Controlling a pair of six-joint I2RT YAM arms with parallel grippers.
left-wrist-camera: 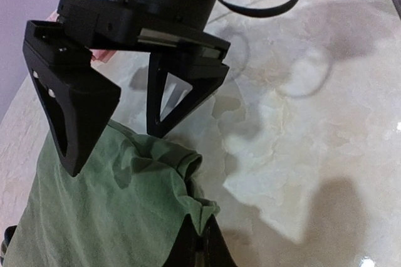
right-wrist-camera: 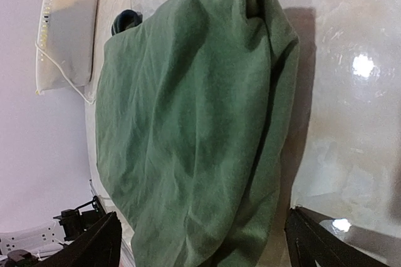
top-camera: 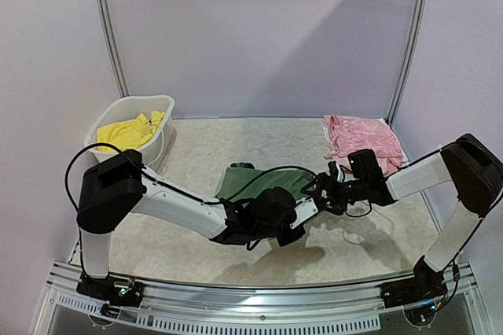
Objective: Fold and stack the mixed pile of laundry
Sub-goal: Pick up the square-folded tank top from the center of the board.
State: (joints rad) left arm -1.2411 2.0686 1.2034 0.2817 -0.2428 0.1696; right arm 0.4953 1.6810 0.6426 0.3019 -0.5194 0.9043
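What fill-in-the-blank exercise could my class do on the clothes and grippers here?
The yellow garment lies ___ the white basket.
The pink garment lies at the far ___ corner of the table.
The left gripper is ___ on the green garment.
The right gripper hangs ___ above it.
Missing words: inside; right; shut; open.

1. Top view: high and behind the arm bases, facing down and forward across the whole table [top-camera: 196, 146]; the farthest off.
2. Left wrist: low and close, facing the right gripper [left-wrist-camera: 114, 152] over the green top [left-wrist-camera: 113, 217].
3. Right wrist: close above the green top, rolled sideways, basket [right-wrist-camera: 66, 29] at upper left.
4. All three share the green top.
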